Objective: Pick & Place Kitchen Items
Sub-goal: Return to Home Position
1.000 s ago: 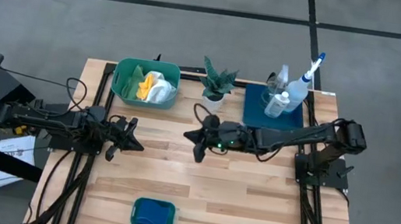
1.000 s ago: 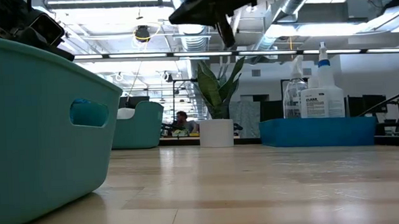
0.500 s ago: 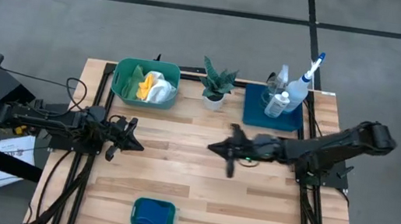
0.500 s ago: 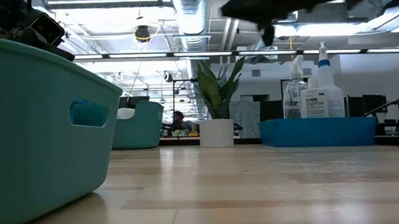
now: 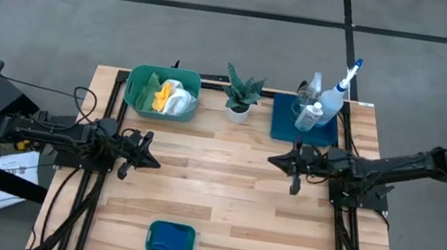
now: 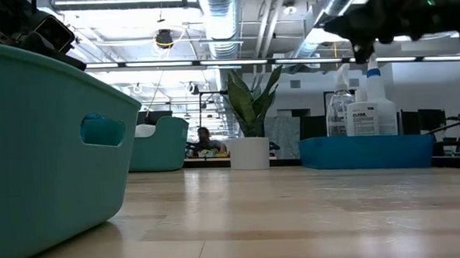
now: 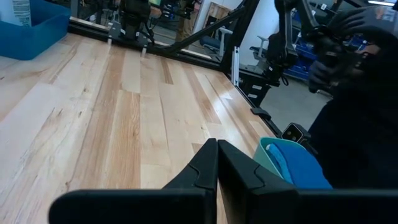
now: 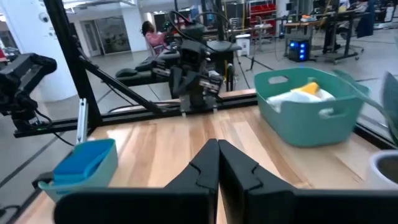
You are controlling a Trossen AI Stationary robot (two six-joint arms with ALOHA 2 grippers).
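Observation:
The white spray bottle with a blue trigger (image 5: pixel 340 87), a clear spray bottle (image 5: pixel 312 88) and a small white bottle (image 5: pixel 311 115) stand in the dark blue tray (image 5: pixel 282 124) at the far right. White, yellow and green cloths (image 5: pixel 166 96) lie in the far green tub (image 5: pixel 134 88). Blue sponges (image 5: pixel 170 239) fill the near green tub (image 5: pixel 149 239). My left gripper (image 5: pixel 154 163) hovers shut at the table's left side, holding nothing. My right gripper (image 5: pixel 272 159) is shut and empty above the table's right side, just in front of the tray.
A small potted plant (image 5: pixel 241 94) stands between the far tub and the tray. Bare wood lies between the two grippers and across the table's middle (image 5: pixel 214 194). A person shows far off in the room behind the table (image 6: pixel 207 139).
My right gripper has drawn back from the table's middle toward the right edge, sinking a little and rolling about its own axis, still shut and empty. The left arm has kept still.

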